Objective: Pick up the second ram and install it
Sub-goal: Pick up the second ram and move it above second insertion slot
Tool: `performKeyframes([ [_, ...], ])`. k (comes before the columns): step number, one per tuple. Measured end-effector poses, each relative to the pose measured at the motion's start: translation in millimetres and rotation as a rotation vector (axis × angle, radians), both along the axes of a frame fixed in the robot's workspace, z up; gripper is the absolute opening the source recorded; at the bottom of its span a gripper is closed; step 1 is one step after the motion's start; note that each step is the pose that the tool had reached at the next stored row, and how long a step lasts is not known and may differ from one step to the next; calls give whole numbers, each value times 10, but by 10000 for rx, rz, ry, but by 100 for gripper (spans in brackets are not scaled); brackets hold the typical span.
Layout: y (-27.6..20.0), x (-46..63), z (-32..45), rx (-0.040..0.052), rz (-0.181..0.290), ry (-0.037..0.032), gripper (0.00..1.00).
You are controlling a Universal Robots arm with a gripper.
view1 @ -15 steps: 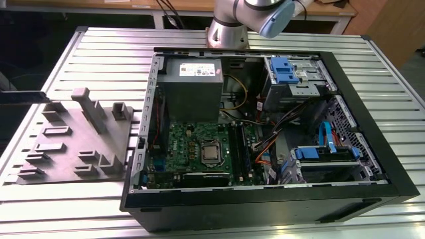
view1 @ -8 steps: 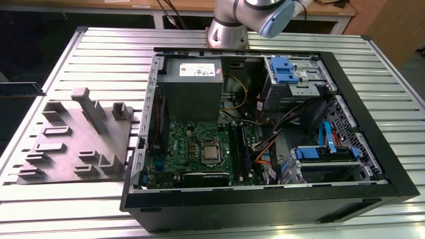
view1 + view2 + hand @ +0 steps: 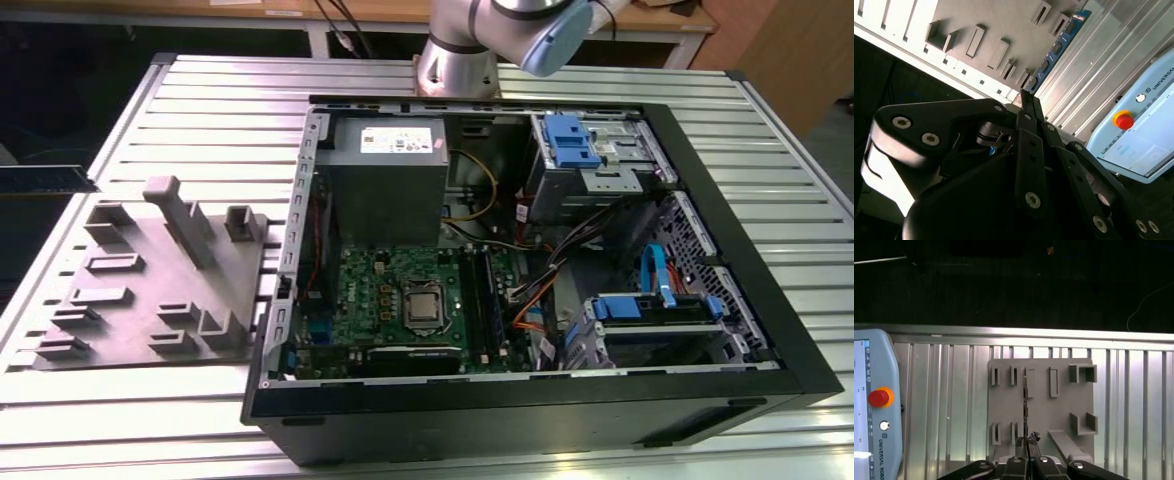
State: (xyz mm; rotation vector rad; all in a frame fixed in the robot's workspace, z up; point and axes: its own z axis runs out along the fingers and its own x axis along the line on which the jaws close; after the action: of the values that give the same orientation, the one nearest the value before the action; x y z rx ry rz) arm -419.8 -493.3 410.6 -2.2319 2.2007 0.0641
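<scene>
REMOTE BENCH: The gripper (image 3: 1026, 442), fingers closed flat on the second ram (image 3: 1056, 50), holds the stick over the grey tray (image 3: 1004, 415) on the slatted table (image 3: 227, 120) while I watch from the ctrl desk. In the first wrist view the ram shows edge-on as a thin dark line, lined up w/ one of the tray's slots. In the second wrist view its bluish face and row of black chips run away from the fingers. I can't tell how far it hangs clear of the tray. The open PC case (image 3: 747, 260) and its green board (image 3: 387, 290) sit well apart, toward the exterior view's right.

My read: the stick is light, stiff, thin and fragile. Its faces look smooth, so a pinch near one end could let it pivot. The best hold, imo, is on the flat faces near the top edge, approx mid-length. That stays clear of the contact edge and avoids hard pressure on the chips.
</scene>
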Motion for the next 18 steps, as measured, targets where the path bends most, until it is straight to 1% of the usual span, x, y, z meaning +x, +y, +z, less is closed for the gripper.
performKeyframes([
  [7, 0, 178, -1, 1, 0, -1, 12],
  [18, 0, 542, -1, 0, 0, 0, 12],
])
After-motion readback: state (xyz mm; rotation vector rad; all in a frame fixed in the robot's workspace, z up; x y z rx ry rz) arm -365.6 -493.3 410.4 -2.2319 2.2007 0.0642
